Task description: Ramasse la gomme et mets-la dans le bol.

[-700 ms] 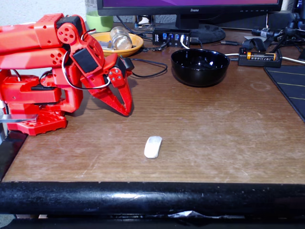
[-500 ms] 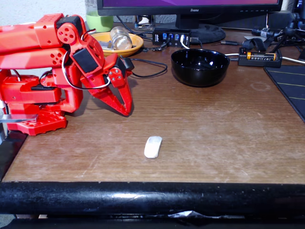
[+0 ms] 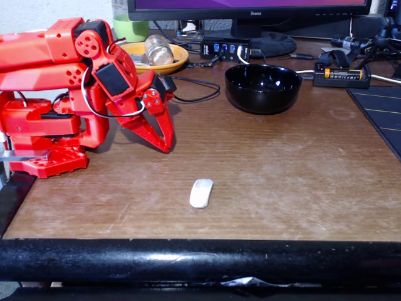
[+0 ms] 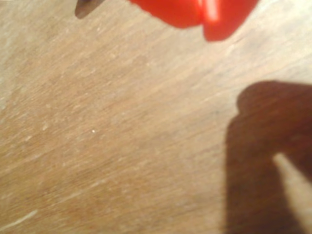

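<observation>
Gripper: red gripper (image 3: 166, 145) sits folded low at the left of the table, tips pointing down close to the wood; its two fingers lie together with no gap to be seen, and nothing is held between them.
Wrist view: red finger (image 4: 192, 12) tips at the top edge, bare wood grain below, a dark shadow at the right.
Eraser: small white eraser (image 3: 201, 193) lies flat on the table (image 3: 282, 169), near the front edge, a little to the right of and nearer than the gripper, apart from it.
Bowl: black bowl (image 3: 263, 88) stands upright at the far side, right of the gripper, well apart from the eraser, and looks empty.
Other things: orange dish (image 3: 164, 61) far left behind the arm; monitor base (image 3: 263, 41) and cables beyond the bowl.
Step in hand: reaching for the eraser, as I judge it; nothing is picked up yet.
Doing it well: spread the fingers first, swing forward and right, come down over the eraser's narrow width, not its length, and close low enough that the flat piece does not slip out.
</observation>
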Motion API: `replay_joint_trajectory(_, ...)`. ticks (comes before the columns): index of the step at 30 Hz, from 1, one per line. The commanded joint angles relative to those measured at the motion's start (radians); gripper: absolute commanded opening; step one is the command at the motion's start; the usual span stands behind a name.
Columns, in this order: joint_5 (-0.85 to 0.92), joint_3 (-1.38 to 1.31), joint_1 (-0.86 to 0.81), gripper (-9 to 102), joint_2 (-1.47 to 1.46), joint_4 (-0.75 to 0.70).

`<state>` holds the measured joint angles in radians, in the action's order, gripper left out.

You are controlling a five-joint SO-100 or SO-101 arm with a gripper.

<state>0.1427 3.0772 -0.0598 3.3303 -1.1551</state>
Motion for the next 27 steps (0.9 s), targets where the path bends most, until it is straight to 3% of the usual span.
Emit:
replay_joint_trajectory(1, 0.023, 0.04, 0.017, -6, -0.005, 0.06)
replay_joint_trajectory(5, 0.035, -0.029, 0.071, -6, -0.078, 0.12)
replay_joint_trajectory(8, 0.038, -0.158, 0.06, -6, -0.394, 0.215)
replay_joint_trajectory(12, 0.098, -0.383, 0.038, -6, -0.811, 0.201)
replay_joint_trajectory(20, 0.267, -0.583, -0.087, -1, -0.934, 0.163)
replay_joint_trajectory(27, 0.376, -0.796, -0.127, 2, -1.062, 0.031)
